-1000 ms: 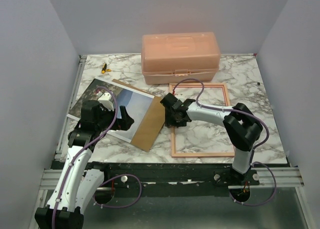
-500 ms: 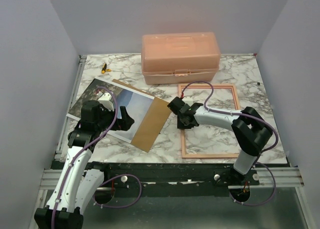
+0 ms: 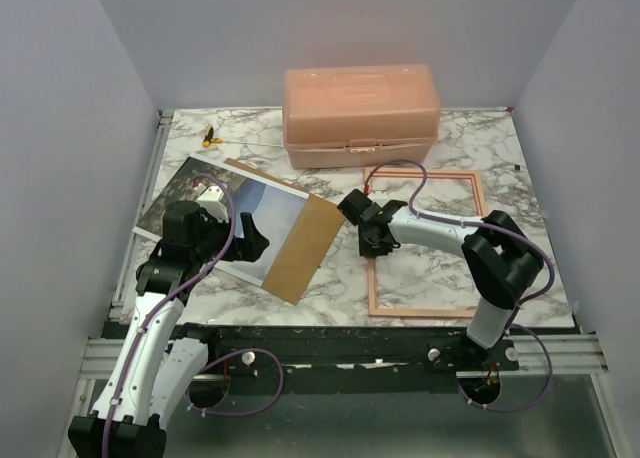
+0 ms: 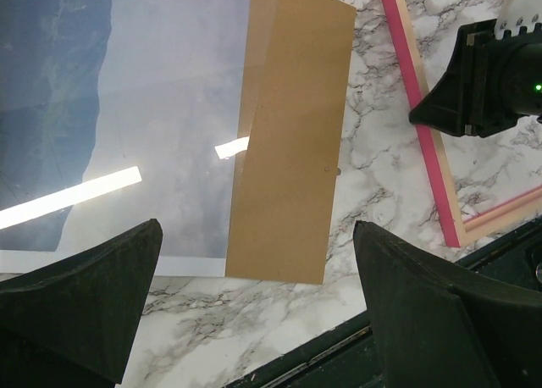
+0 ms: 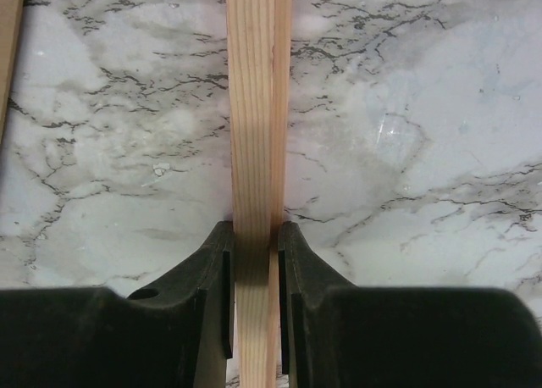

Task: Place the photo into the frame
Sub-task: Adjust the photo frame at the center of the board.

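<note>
Looks barely begun. Finds the photo (image 3: 225, 218) face up at the left of the worktop (image 3: 480, 138), right edge lying on top of the brown backing board (image 3: 305, 248), well apart from the frame (image 3: 420, 313), itself flat on the right with only marble showing inside its border. Pinching the frame's left rail with the right claw (image 5: 254, 235), jaws pressed against the bare wood on either side. Holding the left claw (image 4: 256, 227) spread wide above photo and board, gripping nothing. Left to do, probably: lift the photo, carry it across, seat it in the frame. No brand, label or writing readable anywhere.
</note>
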`<state>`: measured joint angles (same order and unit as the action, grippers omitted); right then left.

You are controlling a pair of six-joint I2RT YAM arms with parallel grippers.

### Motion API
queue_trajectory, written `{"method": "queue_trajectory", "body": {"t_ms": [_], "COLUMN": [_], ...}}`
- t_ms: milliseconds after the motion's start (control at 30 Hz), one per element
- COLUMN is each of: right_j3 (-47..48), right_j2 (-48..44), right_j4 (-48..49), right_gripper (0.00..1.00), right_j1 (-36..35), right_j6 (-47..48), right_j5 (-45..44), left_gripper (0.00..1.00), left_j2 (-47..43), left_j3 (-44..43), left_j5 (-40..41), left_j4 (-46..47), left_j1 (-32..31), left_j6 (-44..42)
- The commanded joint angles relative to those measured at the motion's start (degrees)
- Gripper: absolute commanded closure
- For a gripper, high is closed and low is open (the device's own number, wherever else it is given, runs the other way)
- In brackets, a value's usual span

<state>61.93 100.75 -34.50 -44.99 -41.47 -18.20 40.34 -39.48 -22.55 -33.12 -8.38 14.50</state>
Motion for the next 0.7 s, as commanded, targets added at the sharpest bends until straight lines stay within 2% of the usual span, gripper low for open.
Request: {"method": "queue_trajectory", "body": {"t_ms": [0,667], "right_j3": [3.46,5.47], "right_j2": [4.63,6.64], "right_j4": [-0.61,1.67], "right_gripper": [0.99,0.98], "right_j1": [-1.08,-4.29], "right_j6": [1.26,-1.79], "right_j5": [2.91,6.8], "left_gripper": [0.01,0.01], "left_j2": [-0.79,0.05], "left_j3": [-0.01,-0.26], "left_j5": [0.91,0.92], "left_j4": [-0.21,-0.27], "left_j1": [-0.41,-0.51], "left_j6": [-0.53,-0.53]}}
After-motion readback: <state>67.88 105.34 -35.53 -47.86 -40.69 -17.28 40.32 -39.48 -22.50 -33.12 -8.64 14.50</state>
